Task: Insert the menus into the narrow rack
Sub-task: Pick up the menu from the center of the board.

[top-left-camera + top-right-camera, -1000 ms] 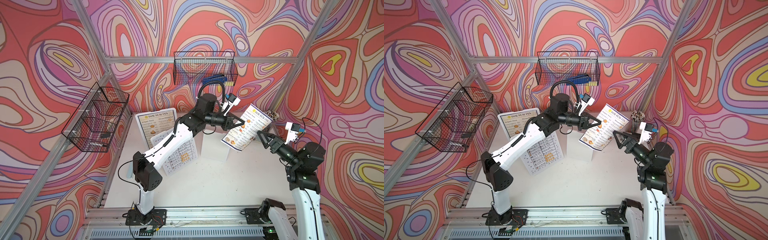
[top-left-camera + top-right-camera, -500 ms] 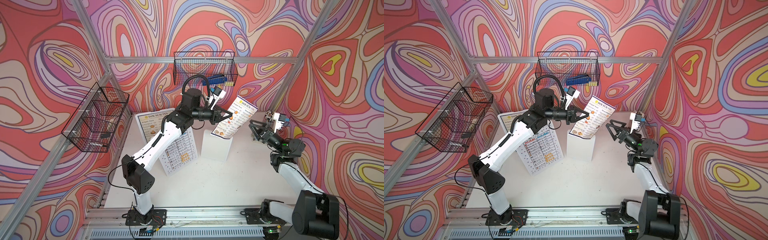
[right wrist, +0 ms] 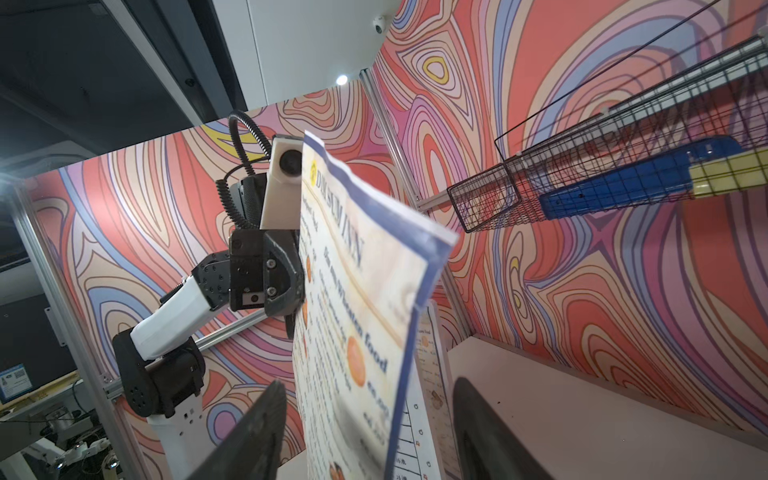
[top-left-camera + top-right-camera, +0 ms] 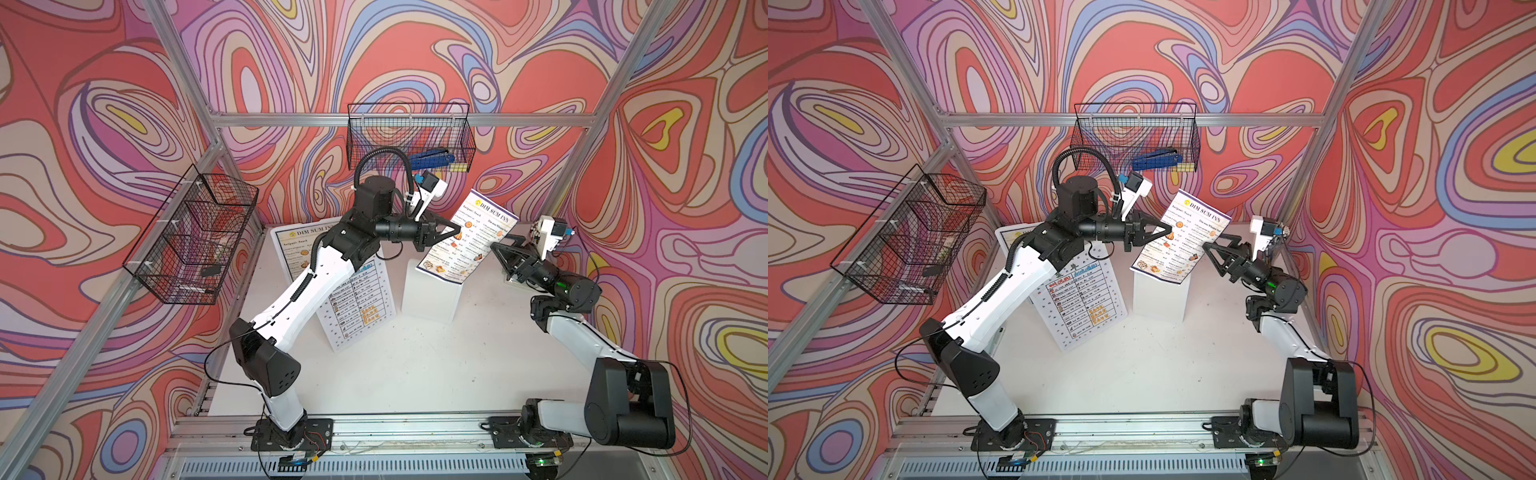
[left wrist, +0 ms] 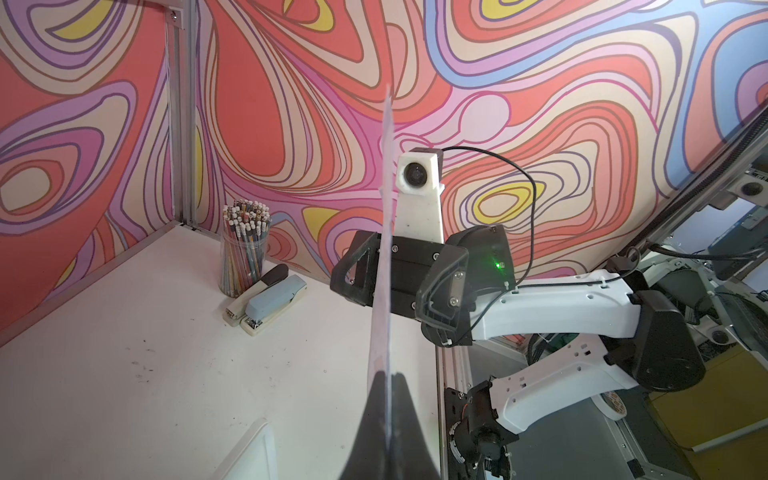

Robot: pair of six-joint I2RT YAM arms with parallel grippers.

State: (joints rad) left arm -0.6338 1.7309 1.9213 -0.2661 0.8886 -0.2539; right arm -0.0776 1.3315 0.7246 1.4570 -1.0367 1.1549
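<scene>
Menu point(image 4: 471, 243) tilts above the white rack point(image 4: 430, 297), pinched in the left hand point(image 4: 454, 230); right hand point(image 4: 500, 249) straddles its right edge, fingers apart.

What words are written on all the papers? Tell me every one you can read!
"DIM SUM INN": top of the held menu, pinched by the left tool.
"Wheaten food": lower on it, seen in the right wrist view.
"DIM SUM IN": upright menu; the left arm hides the rest.
White menu: print too small to read.
</scene>
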